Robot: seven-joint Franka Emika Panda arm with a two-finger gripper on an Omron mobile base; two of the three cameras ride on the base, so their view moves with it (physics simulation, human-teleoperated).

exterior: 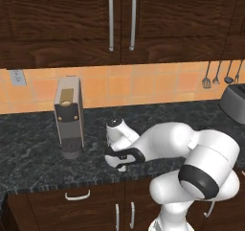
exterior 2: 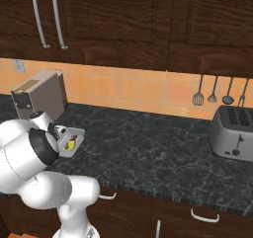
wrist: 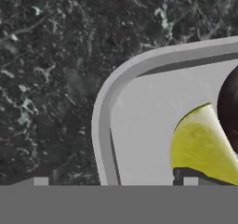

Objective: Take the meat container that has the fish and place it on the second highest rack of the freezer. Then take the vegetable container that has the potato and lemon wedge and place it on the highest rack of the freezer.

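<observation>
- The surface (exterior 2: 148, 148), dark speckled stone, spreads under and around the jaws (wrist: 116, 181).
- The vegetable container (wrist: 139, 125), a grey tray with a rounded rim, lies directly below the jaws in the hand view. One corner curves around ahead of them, and one fingertip sits over its floor while the other sits outside the rim, over the stone. In the right base view it shows just beside the wrist.
- The jaws are spread either side of the rim; whether they touch it cannot be told.
- The lemon wedge (wrist: 200, 144) lies inside the tray, just past the inner fingertip, its narrow end pointing away from the jaws.
- The potato (wrist: 228, 107), dark and rounded, touches the wedge on the side farther from the jaws.
</observation>
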